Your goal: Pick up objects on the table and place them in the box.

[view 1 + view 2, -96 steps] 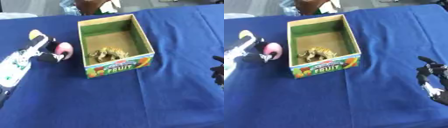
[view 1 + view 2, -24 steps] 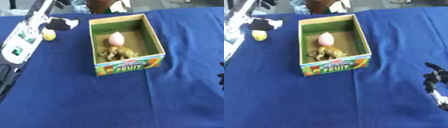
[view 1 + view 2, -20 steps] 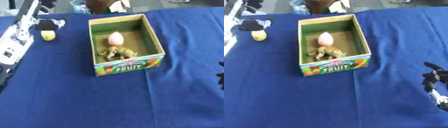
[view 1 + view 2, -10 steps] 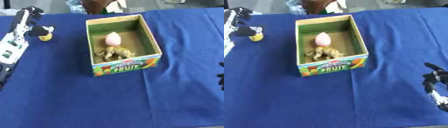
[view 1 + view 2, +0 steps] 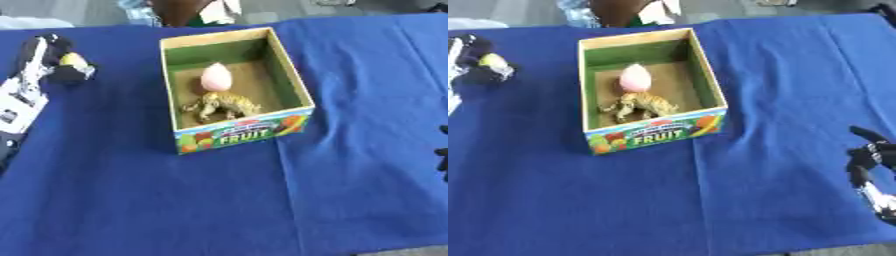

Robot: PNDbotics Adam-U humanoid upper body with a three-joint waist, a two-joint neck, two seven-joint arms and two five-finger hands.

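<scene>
A cardboard fruit box (image 5: 297, 91) stands open in the middle of the blue tablecloth. Inside it lie a pink egg-shaped toy (image 5: 216, 77) and a small tiger figure (image 5: 224, 104). To the box's left, my left hand (image 5: 54, 65) sits on the cloth with its black fingers curled round a small yellow object (image 5: 73, 59). Its white and black forearm (image 5: 19, 101) runs off toward the lower left. My right hand (image 5: 866, 158) rests open near the right edge, away from the box.
The blue cloth (image 5: 227, 200) covers the whole table, with wide bare areas in front of and to the right of the box. Beyond the far edge are a brown shape and some white paper (image 5: 658, 8).
My left hand has come down from above the yellow object and closed its fingers round it. The tiger figure and my right hand have not moved. The camera has shifted slightly.
</scene>
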